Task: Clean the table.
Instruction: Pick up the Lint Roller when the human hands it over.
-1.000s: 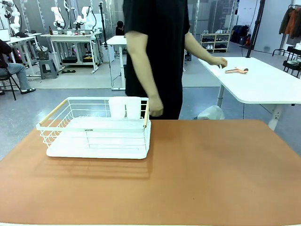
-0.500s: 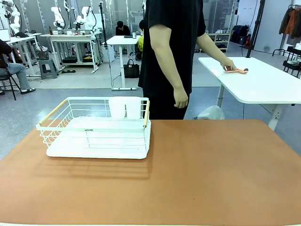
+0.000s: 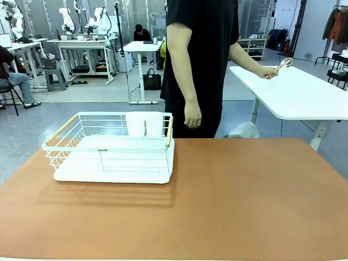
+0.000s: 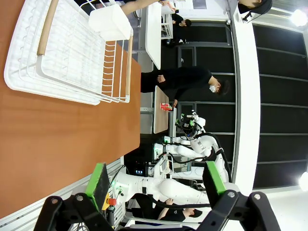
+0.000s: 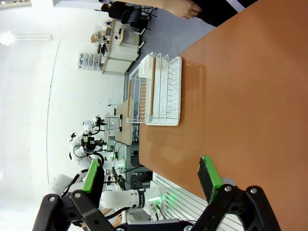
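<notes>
The table (image 3: 244, 201) has a bare reddish-brown top, and it shows again in the left wrist view (image 4: 48, 144) and the right wrist view (image 5: 250, 96). My left gripper (image 4: 158, 182) hangs open above the table's near edge with nothing between its green pads. My right gripper (image 5: 150, 177) is open too, over the table's near side, and holds nothing. A person (image 3: 201, 54) in black stands at the far edge. One hand (image 3: 192, 117) hangs down and the other holds up a pink utensil (image 3: 283, 64).
A white wire rack (image 3: 111, 149) with wooden handles and a white cup holder stands on the table's left part, also seen as the rack (image 4: 67, 53) and the rack (image 5: 161, 91). A white-topped table (image 3: 304, 92) stands behind at the right.
The person stepped right, reached to the white table and has lifted the pink utensil off it. The rack has not moved.
</notes>
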